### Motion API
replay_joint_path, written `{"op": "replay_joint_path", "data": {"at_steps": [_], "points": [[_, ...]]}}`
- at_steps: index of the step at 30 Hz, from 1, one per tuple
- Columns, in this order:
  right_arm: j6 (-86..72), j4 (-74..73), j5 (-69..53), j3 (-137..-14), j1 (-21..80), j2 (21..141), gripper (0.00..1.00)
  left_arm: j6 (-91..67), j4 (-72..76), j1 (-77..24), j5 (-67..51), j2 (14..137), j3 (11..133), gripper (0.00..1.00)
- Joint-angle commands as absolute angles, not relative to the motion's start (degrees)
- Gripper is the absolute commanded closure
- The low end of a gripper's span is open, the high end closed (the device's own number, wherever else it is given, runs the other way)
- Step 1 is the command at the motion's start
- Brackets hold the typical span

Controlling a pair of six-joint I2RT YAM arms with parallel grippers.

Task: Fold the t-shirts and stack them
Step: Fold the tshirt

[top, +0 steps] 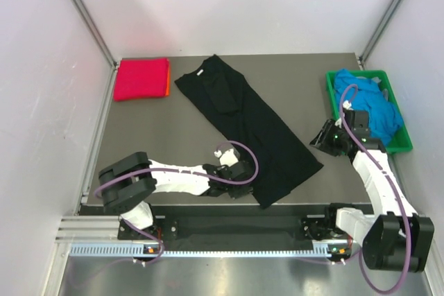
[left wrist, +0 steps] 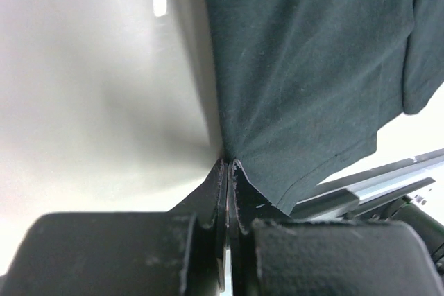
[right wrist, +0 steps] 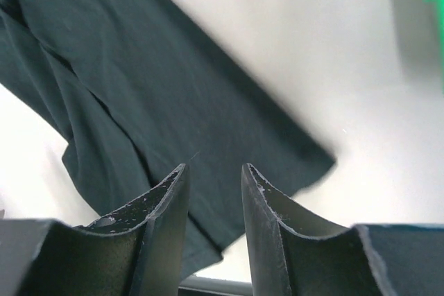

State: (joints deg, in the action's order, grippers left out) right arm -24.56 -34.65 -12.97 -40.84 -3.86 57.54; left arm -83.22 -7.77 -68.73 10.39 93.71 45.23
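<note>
A large black t-shirt (top: 257, 129) lies as a long diagonal strip across the middle of the table. My left gripper (top: 241, 170) sits low at its near left edge. In the left wrist view the left gripper (left wrist: 227, 163) is shut, pinching the edge of the black t-shirt (left wrist: 312, 67), whose creases run into the tips. My right gripper (top: 323, 139) hovers open just off the shirt's near right corner. Its jaws (right wrist: 215, 168) have nothing between them, with the black t-shirt (right wrist: 139, 67) beneath. A folded magenta-red t-shirt (top: 141, 78) rests on an orange one (top: 168, 82) at the back left.
A green crate (top: 331, 95) at the right edge holds crumpled bright blue t-shirts (top: 374, 109). White walls close in the table on three sides. A metal rail (top: 208, 247) runs along the near edge by the arm bases.
</note>
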Motion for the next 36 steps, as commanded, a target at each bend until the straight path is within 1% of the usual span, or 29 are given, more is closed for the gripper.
{"op": "replay_joint_path", "data": {"at_steps": [1,11,17,20,23,25,26,27,28,30,32,33,36], "points": [[-25.6,-28.1,-16.3,-40.4,-3.4,59.1,0.63,-84.1,-11.1,-69.3,12.0,90.4,42.8,1.00],[-27.6,-25.8,-14.9,-40.1,-0.4,60.9,0.63,-81.1,-17.4,-69.3,12.6,88.4,45.6,1.00],[-28.2,-25.5,-14.3,-40.4,-0.2,61.4,0.63,-81.6,-16.6,-70.3,10.8,87.7,45.5,1.00],[-28.7,-25.3,-14.3,-40.1,2.2,61.5,0.63,-82.3,-16.9,-70.8,10.9,87.0,44.5,1.00],[-29.4,-24.3,-14.1,-39.2,3.5,61.3,0.63,-80.8,-13.9,-71.2,9.4,86.7,43.3,0.99],[-29.6,-23.9,-14.0,-39.3,4.0,61.8,0.63,-79.0,-11.6,-71.4,8.4,86.6,43.4,0.94],[-29.6,-23.8,-13.7,-39.2,4.3,62.0,0.63,-77.7,-12.0,-71.7,8.8,86.5,44.3,0.87],[-29.6,-23.7,-13.6,-39.2,4.5,62.1,0.63,-77.0,-12.7,-71.7,9.3,85.9,45.0,0.85],[-29.6,-23.5,-13.4,-39.2,4.6,62.2,0.63,-76.5,-15.3,-71.7,10.9,85.5,45.8,0.77],[-29.5,-23.4,-13.4,-39.0,4.7,62.4,0.63,-74.1,-17.8,-71.7,12.6,84.8,48.8,0.68],[-29.5,-22.9,-13.3,-38.7,4.7,62.5,0.63,-70.8,-22.5,-71.6,15.8,84.3,52.4,0.68],[-29.5,-22.9,-13.4,-38.6,4.7,62.5,0.63,-70.3,-24.7,-71.6,17.6,83.9,53.7,0.64],[-29.6,-22.5,-13.5,-38.2,4.8,62.7,0.63,-65.4,-29.5,-70.0,21.7,83.1,58.3,0.62]]}}
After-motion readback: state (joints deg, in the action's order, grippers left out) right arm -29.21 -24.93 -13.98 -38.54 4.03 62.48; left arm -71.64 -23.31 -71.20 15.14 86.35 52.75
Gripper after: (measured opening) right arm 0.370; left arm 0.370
